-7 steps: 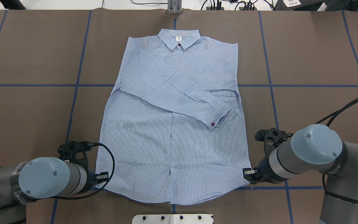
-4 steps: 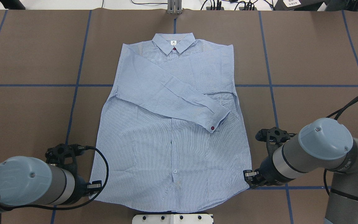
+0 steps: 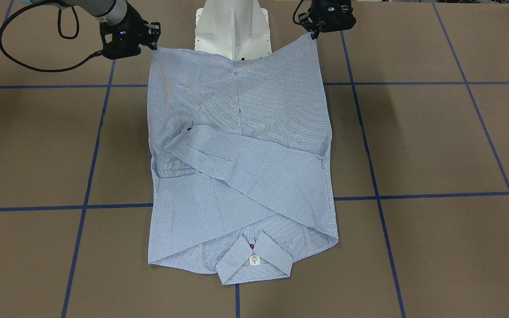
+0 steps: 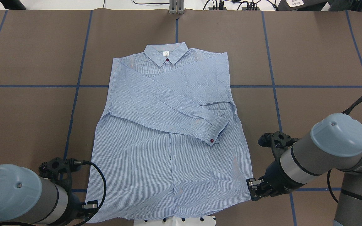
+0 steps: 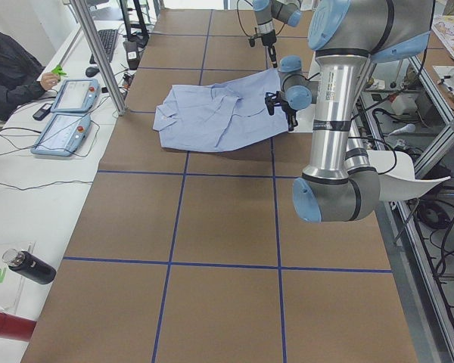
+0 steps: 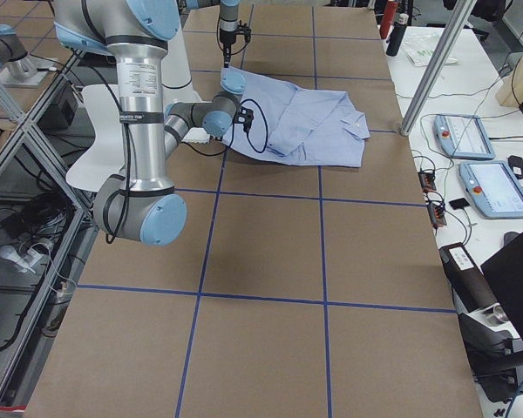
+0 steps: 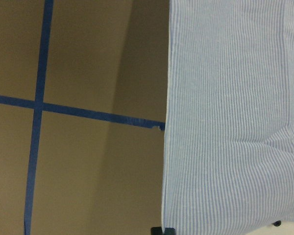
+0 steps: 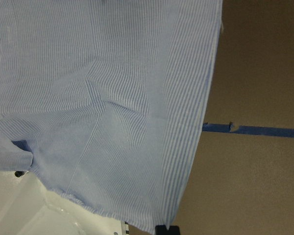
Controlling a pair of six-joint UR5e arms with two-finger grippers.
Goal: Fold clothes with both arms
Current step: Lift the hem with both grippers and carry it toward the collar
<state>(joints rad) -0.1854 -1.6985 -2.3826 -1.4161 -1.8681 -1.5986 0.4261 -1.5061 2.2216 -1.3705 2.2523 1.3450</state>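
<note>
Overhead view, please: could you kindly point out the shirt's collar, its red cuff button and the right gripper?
Shirt collar [image 4: 154, 54], overhead view, on the flap at the view's left.
Red cuff button [image 4: 211, 141], overhead view, on the button's centre.
Right gripper [image 4: 252, 191], overhead view, between its fingertips at the hem corner.

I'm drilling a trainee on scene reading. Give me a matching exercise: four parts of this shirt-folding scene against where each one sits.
1 collar
2 cuff
3 left hand
4 right hand

A grips shirt hem corner, robot's right
B end farthest from robot
C lying on shirt front
D grips hem corner, robot's left

Pairs: 1-B, 2-C, 3-D, 4-A
</note>
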